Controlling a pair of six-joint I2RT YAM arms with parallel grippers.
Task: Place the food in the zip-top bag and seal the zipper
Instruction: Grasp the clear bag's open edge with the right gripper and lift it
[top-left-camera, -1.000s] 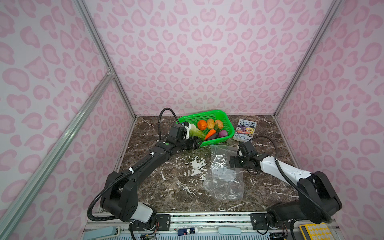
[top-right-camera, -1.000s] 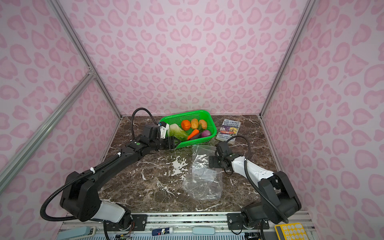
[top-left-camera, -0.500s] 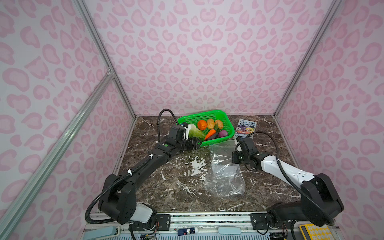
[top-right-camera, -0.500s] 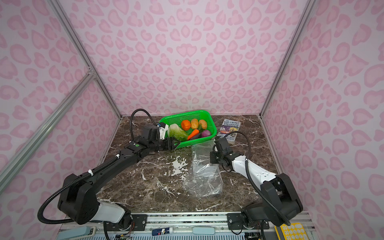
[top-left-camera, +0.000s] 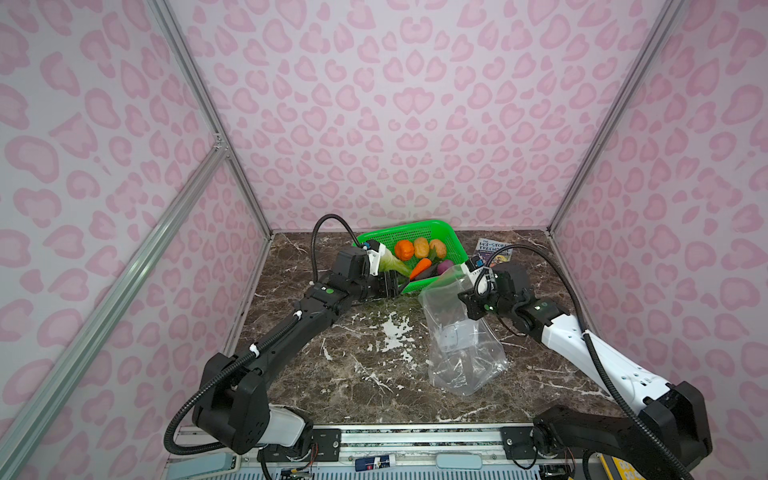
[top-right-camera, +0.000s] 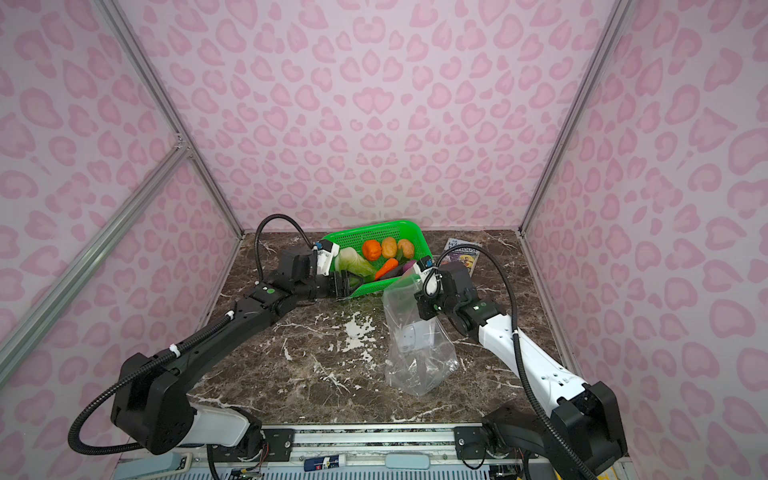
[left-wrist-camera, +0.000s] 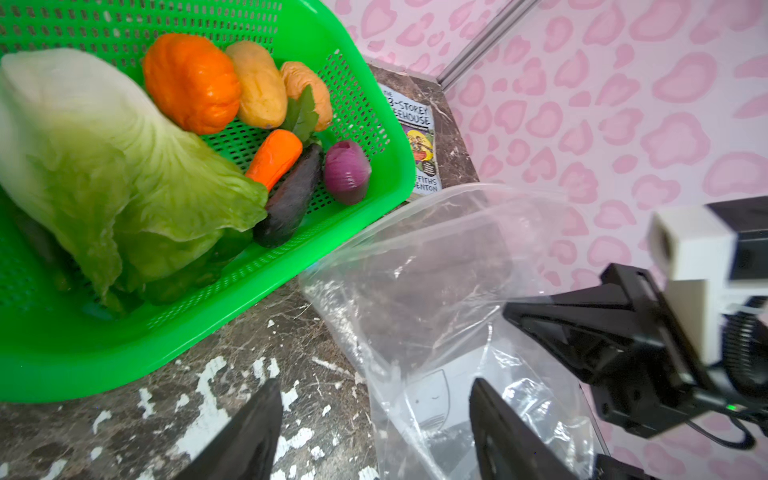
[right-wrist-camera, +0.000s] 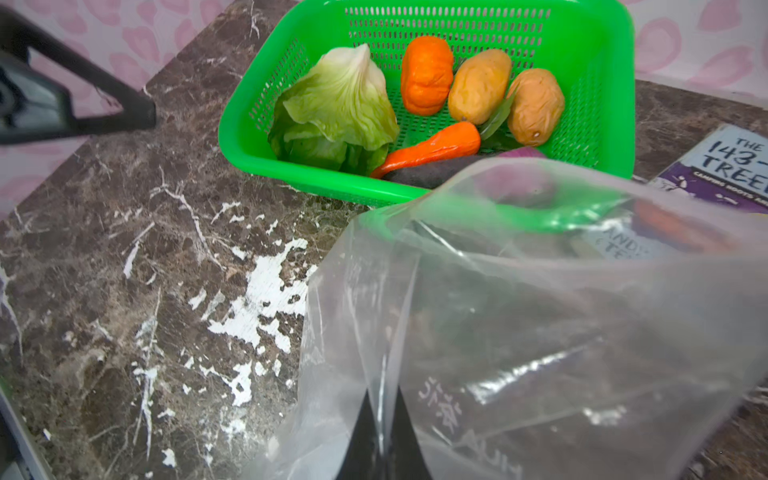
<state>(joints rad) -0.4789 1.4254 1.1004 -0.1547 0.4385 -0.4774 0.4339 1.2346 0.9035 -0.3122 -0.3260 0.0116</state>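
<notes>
Check the right gripper (right-wrist-camera: 380, 419): its jaws pinch the wall of the zip-top bag (top-left-camera: 461, 332), which stands just before the green basket (top-left-camera: 415, 226). The left gripper (left-wrist-camera: 374, 390) is spread, empty, beside the bag. The food (top-left-camera: 419, 249) lies in the basket.

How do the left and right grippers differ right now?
The left gripper is open and empty; the right gripper is shut on the zip-top bag. The left gripper sits by the green basket's near rim; the right gripper holds the bag's upper part off the table. Neither touches the food.
</notes>
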